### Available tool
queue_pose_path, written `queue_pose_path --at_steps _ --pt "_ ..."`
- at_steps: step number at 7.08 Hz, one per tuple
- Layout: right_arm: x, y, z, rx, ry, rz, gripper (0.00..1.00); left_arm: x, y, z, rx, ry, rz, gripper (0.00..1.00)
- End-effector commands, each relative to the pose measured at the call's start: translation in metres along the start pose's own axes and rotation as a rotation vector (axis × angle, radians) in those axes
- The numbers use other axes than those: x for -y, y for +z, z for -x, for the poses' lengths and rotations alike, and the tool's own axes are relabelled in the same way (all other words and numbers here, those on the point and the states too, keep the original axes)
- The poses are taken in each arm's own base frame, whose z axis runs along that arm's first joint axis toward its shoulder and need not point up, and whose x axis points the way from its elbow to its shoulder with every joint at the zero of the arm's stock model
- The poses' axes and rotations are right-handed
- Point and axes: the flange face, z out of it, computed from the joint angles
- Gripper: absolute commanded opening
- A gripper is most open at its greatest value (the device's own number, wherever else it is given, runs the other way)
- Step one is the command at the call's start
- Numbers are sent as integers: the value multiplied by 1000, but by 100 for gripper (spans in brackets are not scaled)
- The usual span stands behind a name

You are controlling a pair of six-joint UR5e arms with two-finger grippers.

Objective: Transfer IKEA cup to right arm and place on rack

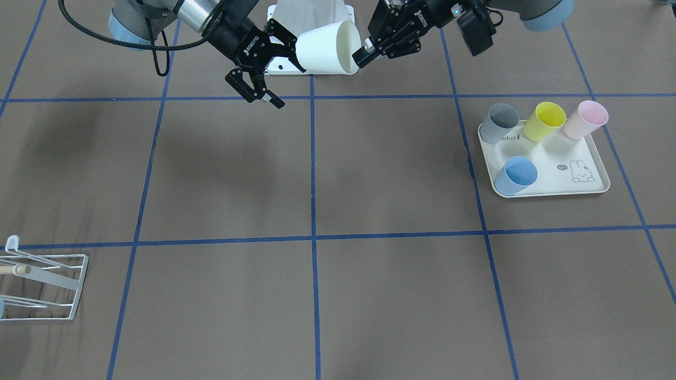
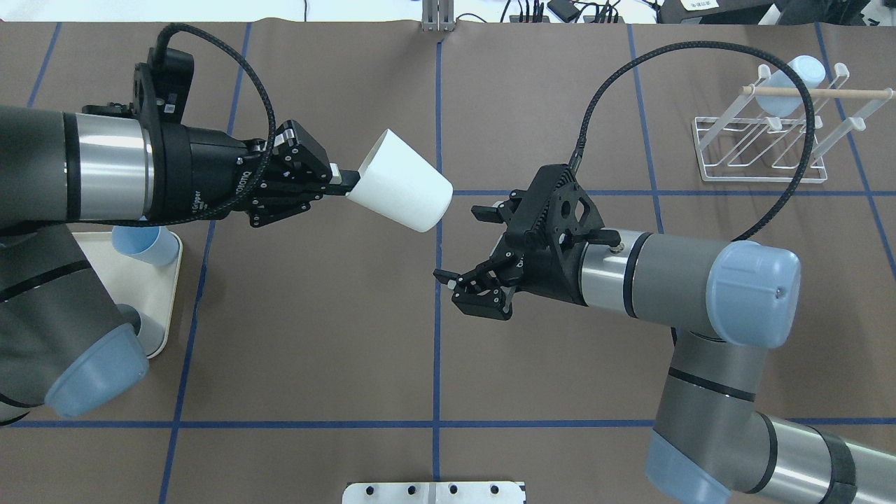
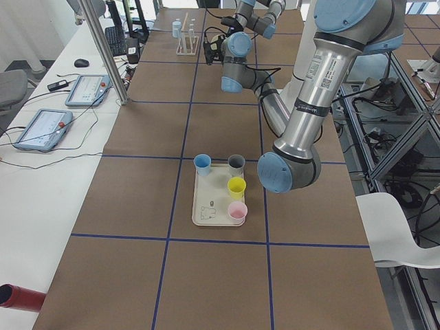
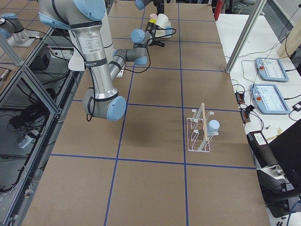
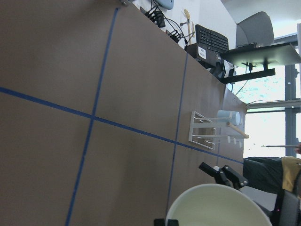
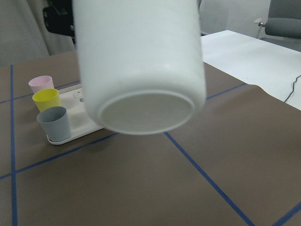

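The IKEA cup [image 2: 402,185] is white and held on its side in the air, above the table's middle near the robot. My left gripper [image 2: 350,185] is shut on its rim, also seen in the front view, left gripper [image 1: 362,55]. The cup's base points at the right arm's gripper [image 2: 462,241], which is open and a short way from the base without touching it. In the right wrist view the cup [image 6: 141,61] fills the upper frame, base first. The white wire rack [image 2: 763,150] with its wooden dowel stands at the far right.
A light-blue cup [image 2: 787,84] hangs on the rack. On the robot's left side a cream rabbit-print tray [image 1: 581,179] holds grey [image 1: 501,122], yellow [image 1: 546,120], pink [image 1: 585,119] and blue [image 1: 516,175] cups. The right arm's black cable [image 2: 700,52] loops in front of the rack.
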Motion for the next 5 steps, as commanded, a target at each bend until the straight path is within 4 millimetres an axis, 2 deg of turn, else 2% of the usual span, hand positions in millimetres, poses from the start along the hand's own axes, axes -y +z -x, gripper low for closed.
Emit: queue_pose_path --at_steps 1,5 --pt "2 0 12 22 -1 -35 98 -13 13 6 5 -6 16 0" --pt "6 -2 14 27 -1 -44 98 -22 29 20 26 -15 12 0"
